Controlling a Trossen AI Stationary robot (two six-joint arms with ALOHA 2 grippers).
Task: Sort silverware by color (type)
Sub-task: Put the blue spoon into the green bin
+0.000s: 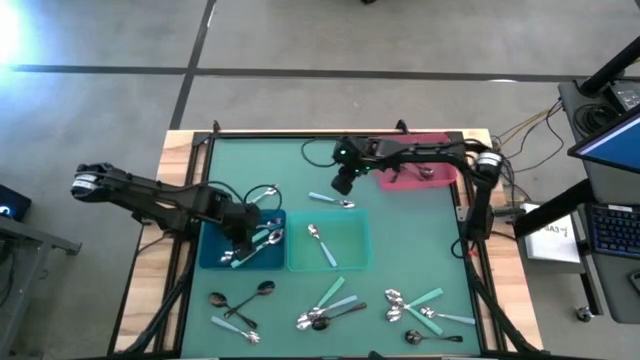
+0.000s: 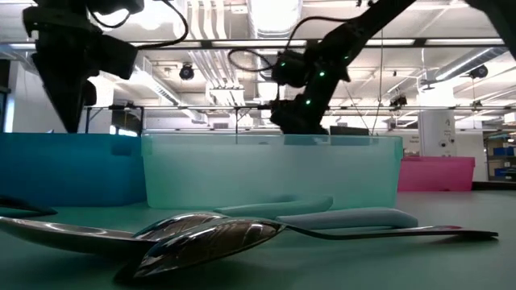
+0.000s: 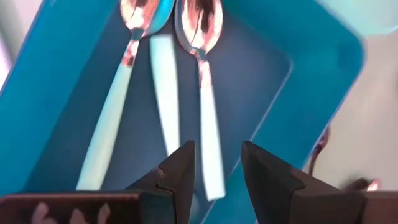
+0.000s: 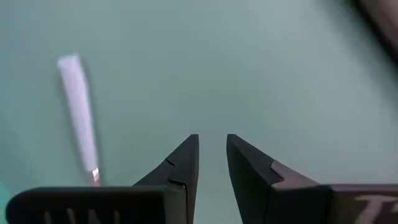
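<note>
My left gripper [image 3: 216, 171] hung above blue bin [image 1: 212, 252], fingers parted, empty; teal-handled spoons [image 3: 205, 99] lay inside bin. Right gripper [image 4: 212, 163] parted, empty, beyond teal bin [image 1: 350, 250], near stray light-blue-handled spoon [image 1: 333, 200]. Judged spoons light, stiff, slippery; best pinched mid-handle.

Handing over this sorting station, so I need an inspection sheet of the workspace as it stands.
Surface: green mat on a wooden table.
Job's things: teal-handled spoons in the blue bin; one in the teal bin; loose spoons near the front edge.
Clutter: nothing seen.
Grippers: left gripper open, empty over the blue bin; right gripper open, empty above the mat, by the pink bin.
Cables: bundle off the right edge.
Surroundings: concrete floor, desks.
</note>
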